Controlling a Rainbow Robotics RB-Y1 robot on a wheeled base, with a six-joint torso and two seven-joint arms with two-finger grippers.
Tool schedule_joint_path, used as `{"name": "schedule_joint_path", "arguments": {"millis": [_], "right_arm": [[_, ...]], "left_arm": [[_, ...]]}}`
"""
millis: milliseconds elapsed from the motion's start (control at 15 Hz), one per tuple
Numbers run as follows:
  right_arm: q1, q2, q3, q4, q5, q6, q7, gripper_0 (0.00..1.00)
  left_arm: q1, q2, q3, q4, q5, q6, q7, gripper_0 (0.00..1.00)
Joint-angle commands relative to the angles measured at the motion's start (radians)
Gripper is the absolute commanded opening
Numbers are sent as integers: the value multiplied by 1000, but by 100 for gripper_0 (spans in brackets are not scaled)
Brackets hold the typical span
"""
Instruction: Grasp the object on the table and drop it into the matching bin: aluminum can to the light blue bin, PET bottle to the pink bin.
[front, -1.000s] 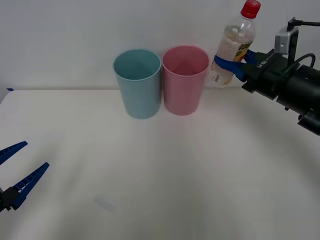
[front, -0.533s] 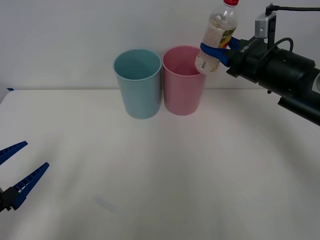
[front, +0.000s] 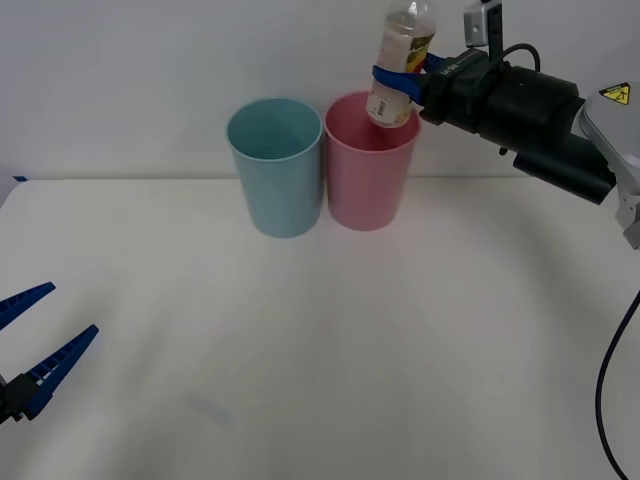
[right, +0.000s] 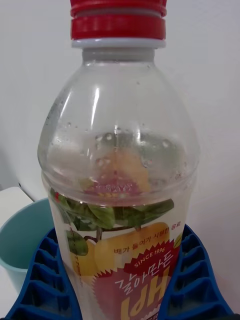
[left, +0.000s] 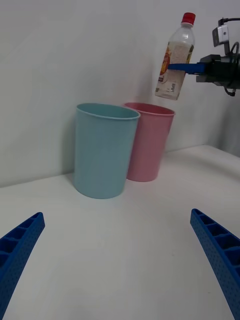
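My right gripper (front: 400, 78) is shut on the PET bottle (front: 400, 62), a small clear bottle with a colourful label. It hangs slightly tilted in the air, its base just above the right side of the pink bin's (front: 368, 165) rim. The right wrist view shows the bottle (right: 117, 170) close up with its red cap, between my blue fingers (right: 42, 280). In the left wrist view the bottle (left: 174, 57) hovers above the pink bin (left: 149, 142). The light blue bin (front: 276, 165) stands touching the pink one on its left. My left gripper (front: 30, 345) hangs open above the table's left edge.
The white table (front: 330, 350) spreads wide in front of both bins. A plain white wall rises close behind them. The right arm's black body (front: 530, 110) reaches in from the right, with a cable (front: 610, 380) hanging at the right edge.
My right gripper has carried the bottle to the left, from beside the pink bin to above its rim. The left gripper has stayed still.
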Motion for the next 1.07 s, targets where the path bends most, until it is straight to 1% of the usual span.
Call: {"name": "schedule_joint_path", "arguments": {"millis": [67,267,533,600,667,733,800,1067], "right_arm": [[-62,19,17,89,4,0,10,0],[-106,45,17,155,11,-2,24,0],[-110,47,18,158,9,-2,28,0],[-110,47,17,158,6,1,28,6],[-110,48,18,158,-2,4,28,37],[-110,48,17,158,-8,7,30,87],[-108,47,18,158,-9,7,30,100],[-105,48,18,158,-11,3,38,100]], "left_arm": [[0,0,0,0,0,0,0,100],[0,0,0,0,0,0,0,100],[0,0,0,0,0,0,0,100],[0,0,0,0,0,0,0,100],[0,0,0,0,0,0,0,100],[0,0,0,0,0,0,0,100],[0,0,0,0,0,0,0,100],[0,0,0,0,0,0,0,100]]}}
